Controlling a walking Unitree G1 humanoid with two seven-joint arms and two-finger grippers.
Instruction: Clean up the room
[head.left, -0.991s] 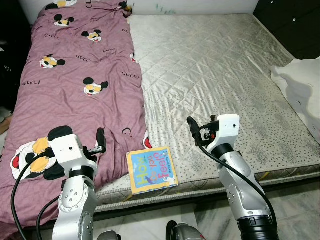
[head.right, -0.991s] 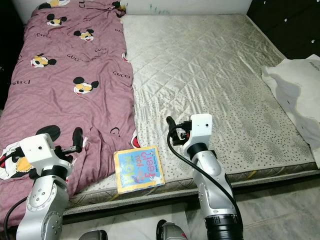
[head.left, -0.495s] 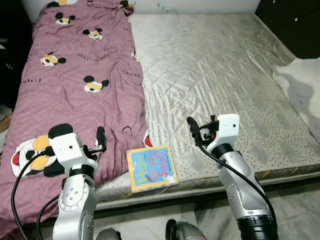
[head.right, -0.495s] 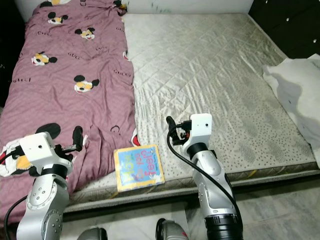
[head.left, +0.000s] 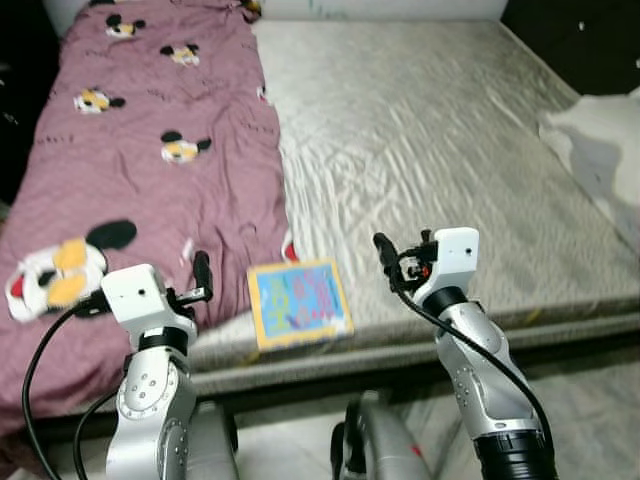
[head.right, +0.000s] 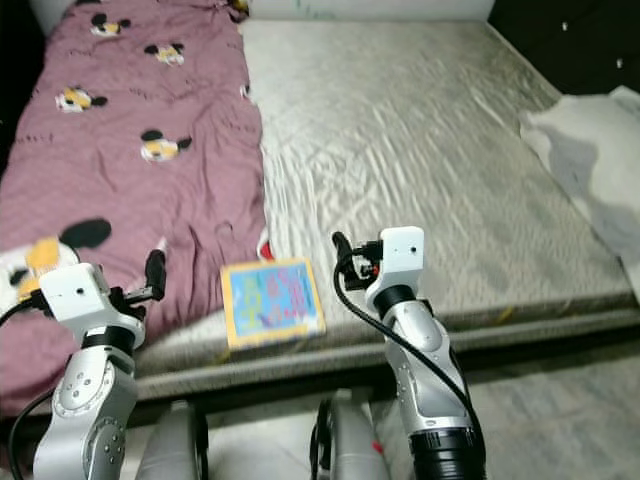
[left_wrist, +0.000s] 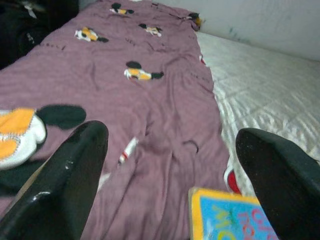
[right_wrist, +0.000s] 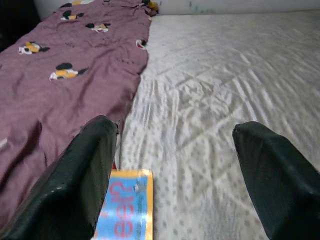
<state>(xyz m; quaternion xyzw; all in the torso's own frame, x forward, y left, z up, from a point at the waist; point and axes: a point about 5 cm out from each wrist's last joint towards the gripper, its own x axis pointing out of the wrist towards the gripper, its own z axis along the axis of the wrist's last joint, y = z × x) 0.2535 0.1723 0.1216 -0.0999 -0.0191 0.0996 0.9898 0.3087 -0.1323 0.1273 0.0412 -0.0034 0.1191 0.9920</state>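
A square picture book with a yellow border and blue cover lies flat near the front edge of the grey mattress. A purple cartoon-mouse blanket covers the mattress's left half, its edge just left of the book. My left gripper is raised above the blanket's front part, left of the book, fingers spread with nothing between them. My right gripper is held above the mattress to the right of the book, also open, fingers wide apart. The book's corner shows in the right wrist view.
A white crumpled cloth lies at the mattress's right edge. Dark furniture stands at the far right. The bed's front edge runs just before me, with pale tiled floor below.
The whole picture has shifted and blurred: the camera moved back and down, so the bed's front edge and floor show more. Both arms hold the same pose; the book has not moved on the bed.
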